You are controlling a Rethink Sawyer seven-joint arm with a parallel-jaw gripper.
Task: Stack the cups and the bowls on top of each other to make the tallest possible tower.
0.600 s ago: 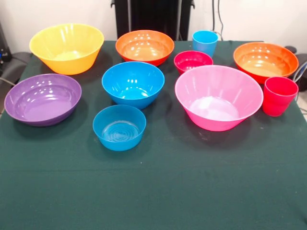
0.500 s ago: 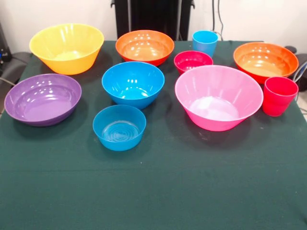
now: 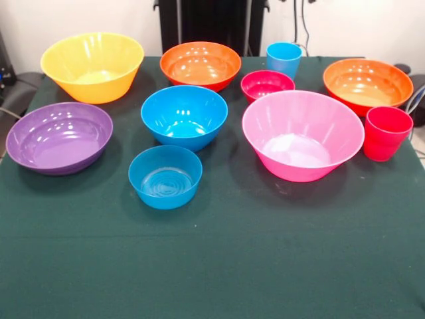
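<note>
All bowls and cups stand apart and upright on the green cloth; no tower stands. At the back are a yellow bowl, an orange-red bowl, a light blue cup and a second orange-red bowl. A small magenta-red bowl sits just behind the big pink bowl. A red cup stands at the right. A purple bowl is at the left, a medium blue bowl in the middle, a small blue ringed bowl before it. The gripper does not show.
The black pedestal stands behind the table's far edge. The green cloth stretches bare across the near half of the table. Cables hang at the back right.
</note>
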